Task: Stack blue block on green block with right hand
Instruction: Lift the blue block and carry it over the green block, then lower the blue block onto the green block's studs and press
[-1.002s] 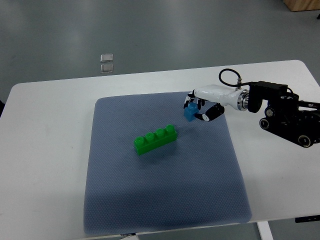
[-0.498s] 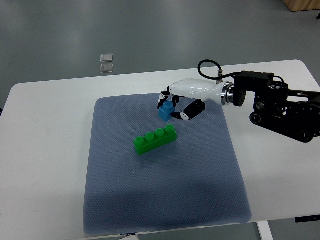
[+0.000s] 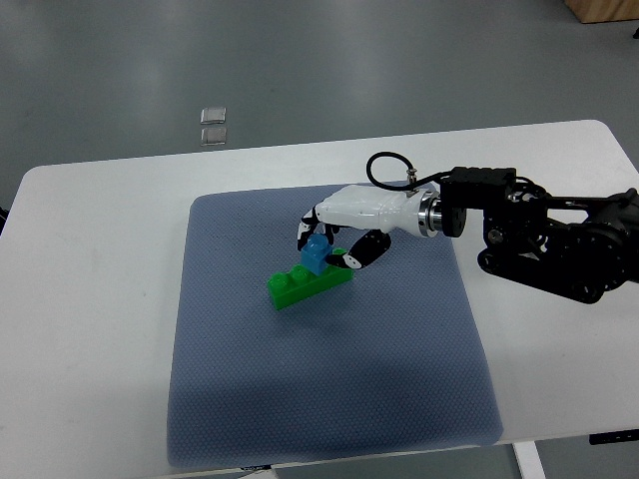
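- Top view: the right hand (image 3: 334,239) is reaching in from the right edge over the blue-grey mat (image 3: 419,359) on the white surface (image 3: 90,299).
- Its fingers (image 3: 359,254) are curling around the blue block (image 3: 317,251), pinching it between black-tipped digits on either side.
- The blue block is sitting right over the green block (image 3: 300,284), near its right half; whether they are touching cannot be told.
- The green block is lying on the mat, angled.

We found the grey mat (image 3: 329,399) bare around the green block (image 3: 300,285); right hand (image 3: 332,242) crowded its far side.
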Robot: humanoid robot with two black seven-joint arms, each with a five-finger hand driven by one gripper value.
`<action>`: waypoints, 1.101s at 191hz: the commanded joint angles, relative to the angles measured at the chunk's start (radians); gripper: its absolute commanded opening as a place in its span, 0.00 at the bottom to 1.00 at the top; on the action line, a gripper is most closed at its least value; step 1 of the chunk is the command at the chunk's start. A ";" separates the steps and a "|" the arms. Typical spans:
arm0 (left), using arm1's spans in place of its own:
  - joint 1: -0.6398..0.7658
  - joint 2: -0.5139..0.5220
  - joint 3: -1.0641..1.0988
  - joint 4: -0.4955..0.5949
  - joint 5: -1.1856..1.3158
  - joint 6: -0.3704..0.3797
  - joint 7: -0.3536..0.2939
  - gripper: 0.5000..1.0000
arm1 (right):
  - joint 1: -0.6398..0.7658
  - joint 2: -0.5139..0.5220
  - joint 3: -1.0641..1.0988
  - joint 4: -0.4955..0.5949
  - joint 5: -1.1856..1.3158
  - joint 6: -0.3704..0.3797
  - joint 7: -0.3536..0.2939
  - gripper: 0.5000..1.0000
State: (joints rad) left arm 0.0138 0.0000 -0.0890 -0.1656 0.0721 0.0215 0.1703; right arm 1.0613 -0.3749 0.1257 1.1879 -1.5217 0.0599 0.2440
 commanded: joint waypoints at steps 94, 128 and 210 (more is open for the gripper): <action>0.000 0.000 0.000 0.000 0.000 0.000 0.000 1.00 | -0.001 0.044 -0.029 -0.054 -0.006 -0.002 0.000 0.02; 0.000 0.000 0.000 0.000 0.000 0.000 0.000 1.00 | 0.012 0.044 -0.060 -0.062 -0.006 -0.002 0.000 0.02; 0.000 0.000 0.000 0.000 0.000 0.000 0.000 1.00 | 0.012 0.054 -0.069 -0.088 -0.018 -0.002 0.000 0.01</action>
State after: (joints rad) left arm 0.0139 0.0000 -0.0890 -0.1657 0.0721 0.0215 0.1703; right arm 1.0739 -0.3263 0.0564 1.1074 -1.5401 0.0583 0.2440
